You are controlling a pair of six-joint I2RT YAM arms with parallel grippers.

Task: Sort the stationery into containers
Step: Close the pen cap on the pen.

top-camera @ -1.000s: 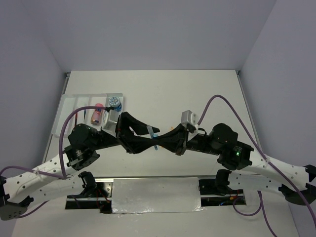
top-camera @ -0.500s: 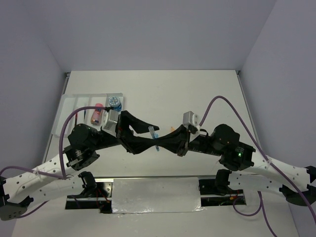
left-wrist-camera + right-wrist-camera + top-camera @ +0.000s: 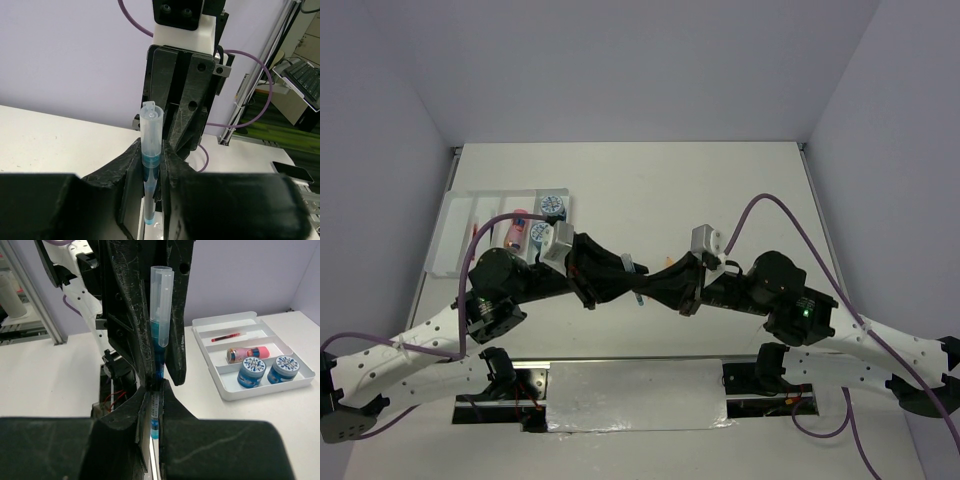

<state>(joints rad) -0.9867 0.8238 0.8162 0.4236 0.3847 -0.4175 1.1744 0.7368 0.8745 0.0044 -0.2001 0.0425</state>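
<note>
A thin blue pen with a clear cap stands upright above the table's middle, held from both sides. My left gripper is shut on its blue lower barrel. My right gripper is shut on the same pen, just below the left fingers. In the top view the left gripper and right gripper meet tip to tip. The white divided tray at the far left holds two blue-white rolls, a pink-orange cylinder and a red pen.
Grey walls close in the table on three sides. A foil-covered plate lies between the arm bases at the near edge. Purple cables loop above both arms.
The left jaws stood wider around the pen and have now closed onto it. The left wrist shifted slightly right, uncovering the second roll in the tray. The right gripper kept its hold.
</note>
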